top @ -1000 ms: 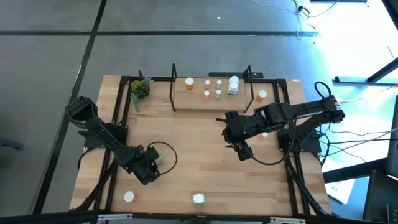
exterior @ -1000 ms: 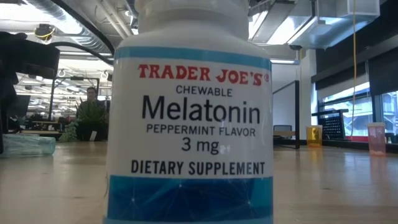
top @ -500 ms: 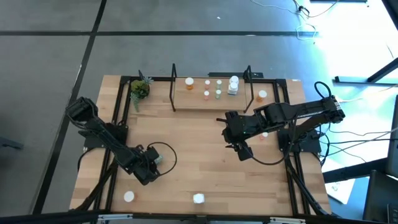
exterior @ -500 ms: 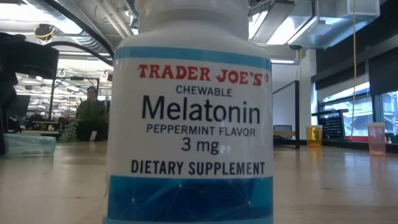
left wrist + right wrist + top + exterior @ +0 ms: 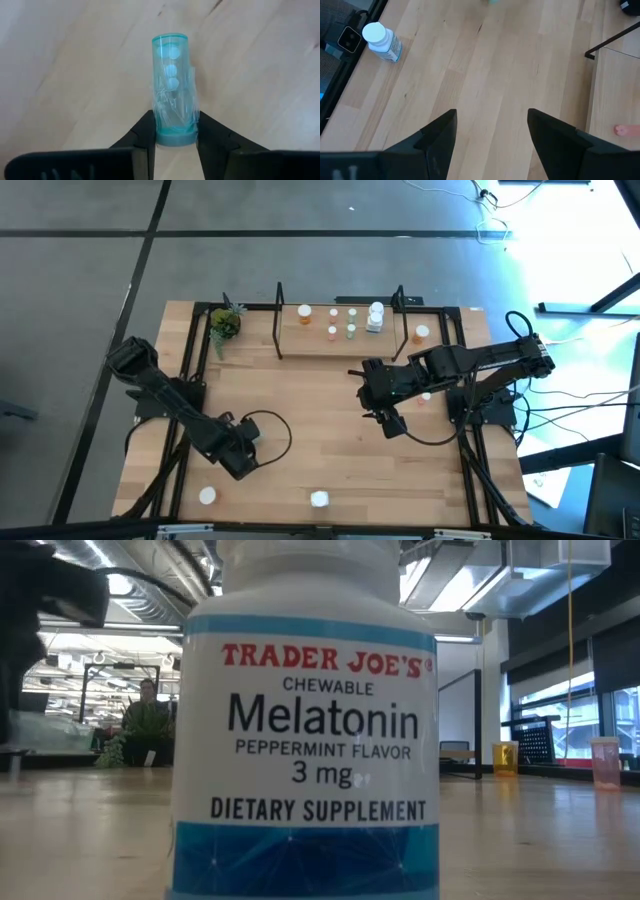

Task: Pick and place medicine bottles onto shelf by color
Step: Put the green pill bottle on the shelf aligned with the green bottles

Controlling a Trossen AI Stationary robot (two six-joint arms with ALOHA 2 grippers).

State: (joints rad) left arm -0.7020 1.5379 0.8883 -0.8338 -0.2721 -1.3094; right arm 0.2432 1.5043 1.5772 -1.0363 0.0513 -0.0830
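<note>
**An open-plan robotics lab**

The wooden tabletop [image 5: 320,420] stands on a grey concrete floor [image 5: 90,270] with loose cables [image 5: 585,415] trailing beside it. Beyond it the low view shows exposed ceiling ducts [image 5: 150,580], rows of strip lights [image 5: 90,665], and a person [image 5: 148,692] far off.

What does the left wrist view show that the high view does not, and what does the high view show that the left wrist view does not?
Only the left wrist view shows that the left gripper holds a pale green, see-through bottle between its fingers, with white tablets inside.

Only the high view shows the shelf with several bottles on it, the potted plant, two white bottles near the front edge, and the right gripper, open, hovering over the table's middle.

Both show the left gripper and the light wooden tabletop under it.
</note>
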